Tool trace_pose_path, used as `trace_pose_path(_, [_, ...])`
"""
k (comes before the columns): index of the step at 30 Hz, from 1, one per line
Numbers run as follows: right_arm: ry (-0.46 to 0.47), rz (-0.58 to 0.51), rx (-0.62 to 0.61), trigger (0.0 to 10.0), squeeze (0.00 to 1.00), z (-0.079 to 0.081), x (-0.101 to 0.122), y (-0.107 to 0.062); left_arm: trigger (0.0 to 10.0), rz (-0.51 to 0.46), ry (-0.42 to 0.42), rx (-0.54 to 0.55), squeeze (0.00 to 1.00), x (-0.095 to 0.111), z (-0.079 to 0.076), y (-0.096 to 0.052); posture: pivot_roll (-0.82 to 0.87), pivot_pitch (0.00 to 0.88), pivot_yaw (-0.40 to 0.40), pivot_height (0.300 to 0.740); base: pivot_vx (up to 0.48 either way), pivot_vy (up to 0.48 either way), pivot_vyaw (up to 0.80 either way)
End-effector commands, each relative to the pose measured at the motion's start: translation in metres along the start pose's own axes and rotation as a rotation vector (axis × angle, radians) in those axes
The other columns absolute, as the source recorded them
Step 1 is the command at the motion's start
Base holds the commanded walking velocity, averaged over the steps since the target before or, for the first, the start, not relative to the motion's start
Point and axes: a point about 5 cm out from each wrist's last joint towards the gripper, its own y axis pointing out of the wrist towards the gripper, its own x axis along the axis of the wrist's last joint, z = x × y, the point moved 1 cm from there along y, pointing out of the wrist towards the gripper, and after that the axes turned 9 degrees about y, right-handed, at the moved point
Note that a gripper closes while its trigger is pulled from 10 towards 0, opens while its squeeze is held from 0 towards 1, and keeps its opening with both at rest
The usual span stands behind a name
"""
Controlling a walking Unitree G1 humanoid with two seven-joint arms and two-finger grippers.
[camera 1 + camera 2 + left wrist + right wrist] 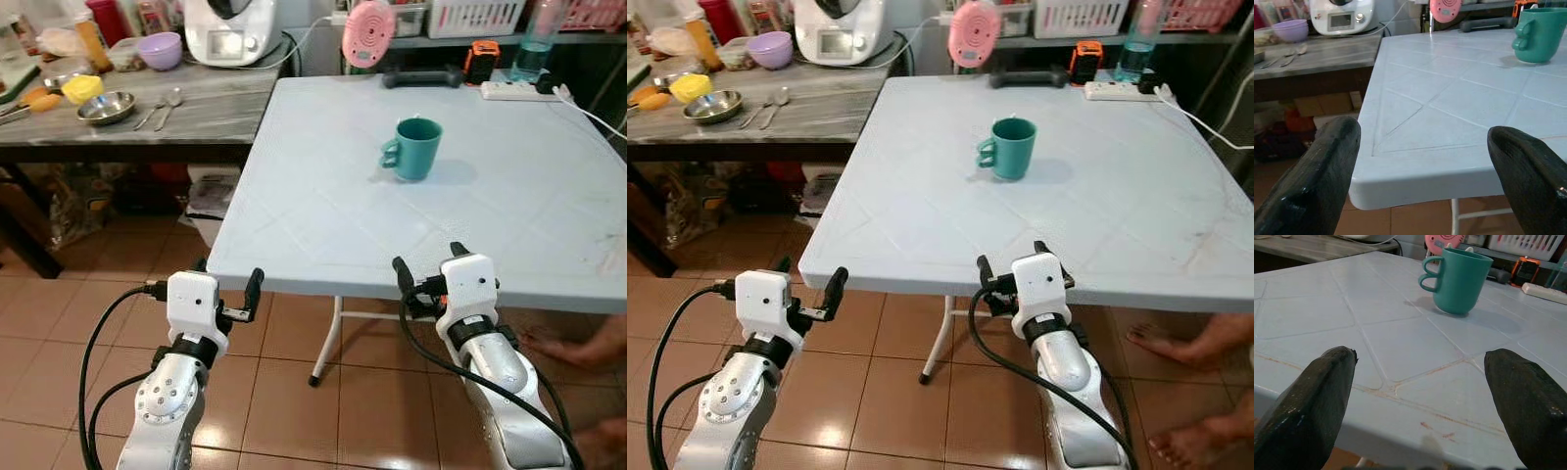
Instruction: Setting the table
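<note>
One teal mug [415, 147] is stood upright on the pale blue surface [323, 211], toward its far middle, with its double-looped handle turned to the left. Both arms are held low in front of the near edge of that surface. The left gripper [227, 284] is placed just off the near left corner, its jaws spread apart and empty, the corner being framed between its two black fingers [1317, 181] in the left wrist view. The right gripper [429, 269] is set at the near edge, further right, its jaws likewise parted with nothing between them; the mug is seen well beyond its fingers [1308, 406] in the right wrist view. To the far left a grey wooden surface [196, 117] is seen, on which a metal bowl [106, 107], two spoons [162, 106] and a purple bowl [160, 49] are laid, with a white kitchen appliance [233, 31] behind them. At the far edge of the pale surface a pink round device [368, 32], a black dumbbell [421, 76], a white power strip [517, 90] and a clear bottle [536, 39] are found. A person's bare foot [1176, 345] is rested on the tiled floor [294, 392] at the near right.
</note>
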Motion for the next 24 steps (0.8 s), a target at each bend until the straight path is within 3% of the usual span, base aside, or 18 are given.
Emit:
trace_pose_path(1, [-0.006, -0.015, 0.018, 10.0, 0.00, 0.0038, 0.0039, 0.0040, 10.0, -0.002, 0.018, 0.011, 0.00, -0.0002, 0.0037, 0.0005, -0.19, 0.067, 0.090, 0.740, 0.000, 0.000, 0.00])
trace_pose_path(24, [-0.011, -0.034, 0.004, 10.0, 0.00, 0.0000, 0.0067, 0.0086, 10.0, -0.030, -0.013, -0.011, 0.00, 0.0045, 0.0021, 0.0065, -0.19, 0.055, 0.095, 0.740, 0.000, 0.000, 0.00])
